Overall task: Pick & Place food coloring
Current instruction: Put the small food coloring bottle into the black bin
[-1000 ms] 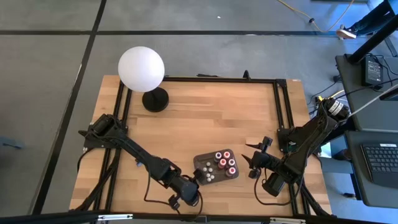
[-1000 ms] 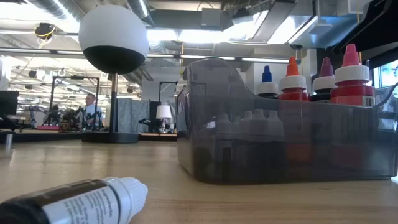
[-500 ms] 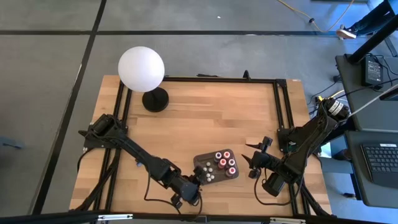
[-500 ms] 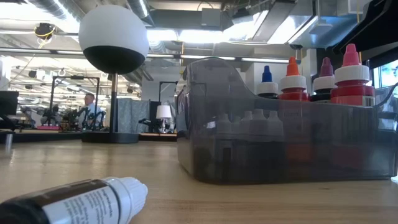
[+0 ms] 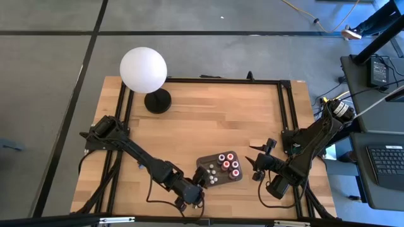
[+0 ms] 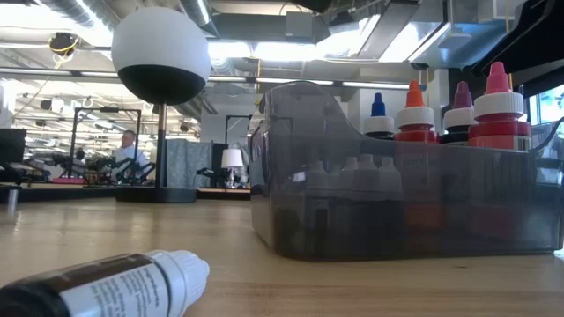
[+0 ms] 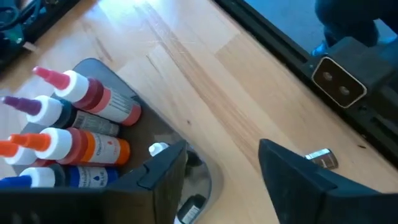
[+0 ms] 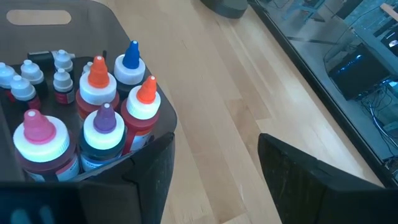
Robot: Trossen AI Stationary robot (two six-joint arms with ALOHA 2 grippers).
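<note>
The dark grey tray (image 5: 219, 169) stands on the wooden table and holds the food coloring bottles (image 8: 93, 99), upright, with red, orange, blue, purple and white caps. My left gripper (image 5: 201, 181) is open at the tray's near left corner. In the left wrist view (image 7: 221, 186) one finger hangs over the tray's edge and the tray's corner, with a small bottle in it, shows between the fingers beside bare wood. A tiny white-capped bottle (image 7: 158, 149) stands in the tray just past that finger. My right gripper (image 5: 259, 165) waits open to the right of the tray (image 8: 214, 186). Another bottle (image 6: 115, 282) lies on its side on the table.
A white globe lamp (image 5: 144, 69) on a black base stands at the far left of the table. Black frame rails (image 5: 284, 107) run along the table's edges. The small bottle on its side lies on the wood near the rail.
My left gripper has turned a little at the wrist beside the tray's near left corner and shifted slightly toward the back. The tray, the bottles and my right arm have stayed where they were.
</note>
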